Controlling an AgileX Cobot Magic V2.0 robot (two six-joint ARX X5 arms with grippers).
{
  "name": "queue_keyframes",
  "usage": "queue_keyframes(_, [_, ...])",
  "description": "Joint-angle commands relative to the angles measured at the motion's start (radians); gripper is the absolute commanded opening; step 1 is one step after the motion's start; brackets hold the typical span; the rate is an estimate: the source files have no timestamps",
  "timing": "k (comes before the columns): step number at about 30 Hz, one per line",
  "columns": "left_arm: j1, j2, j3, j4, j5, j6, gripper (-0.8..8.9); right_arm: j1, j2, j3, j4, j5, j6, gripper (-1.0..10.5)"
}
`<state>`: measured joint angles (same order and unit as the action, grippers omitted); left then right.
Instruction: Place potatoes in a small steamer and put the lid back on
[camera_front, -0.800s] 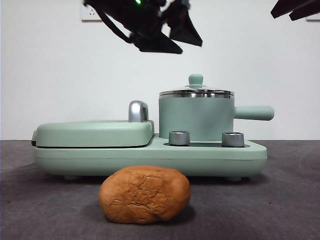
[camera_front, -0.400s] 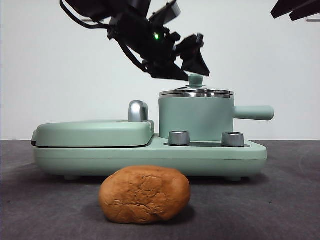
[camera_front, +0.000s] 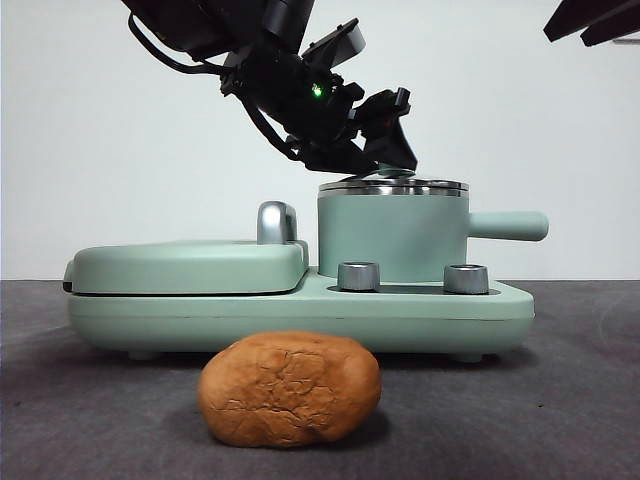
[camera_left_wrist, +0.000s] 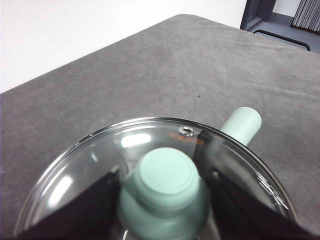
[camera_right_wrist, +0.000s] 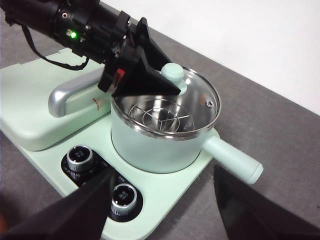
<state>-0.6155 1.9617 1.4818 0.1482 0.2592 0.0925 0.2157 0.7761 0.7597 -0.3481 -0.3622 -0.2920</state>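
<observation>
Your left hand straddles the lid knob, jaws apart, atop the small steamer — only a rack inside. The potato lies before it on the tabletop; your right hand waits, jaws apart.

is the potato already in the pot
No, the potato lies on the table in front of the cooker, and the pot still has its lid on, with the left gripper at the knob.

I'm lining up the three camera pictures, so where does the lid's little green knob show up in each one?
Front view: the knob is mostly hidden behind the left gripper, above the pot.
Left wrist view: large, low centre, between the jaws.
Right wrist view: upper middle, on the glass lid.
Shared landmark: the pot's side handle.
</observation>
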Motion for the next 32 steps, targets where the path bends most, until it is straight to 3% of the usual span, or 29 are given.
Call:
queue_keyframes(1, [-0.004, 0.023, 0.03, 0.01, 0.002, 0.0, 1.04, 0.004, 0.007, 0.017, 0.002, 0.004, -0.008, 3.1])
queue_keyframes(5, [-0.004, 0.023, 0.03, 0.01, 0.002, 0.009, 0.09, 0.004, 0.007, 0.017, 0.002, 0.004, -0.008, 3.1])
queue_keyframes(17, [-0.005, 0.004, 0.04, 0.01, 0.001, 0.104, 0.1, 0.004, 0.007, 0.017, 0.003, 0.004, -0.008, 3.1])
queue_keyframes(26, [-0.003, -0.108, 0.051, -0.018, -0.001, 0.1, 0.1, 0.005, 0.007, 0.017, 0.003, 0.004, -0.008, 3.1])
queue_keyframes(32, [0.007, -0.226, 0.051, -0.138, -0.001, 0.098, 0.1, 0.019, 0.006, 0.017, 0.003, 0.003, -0.007, 3.1])
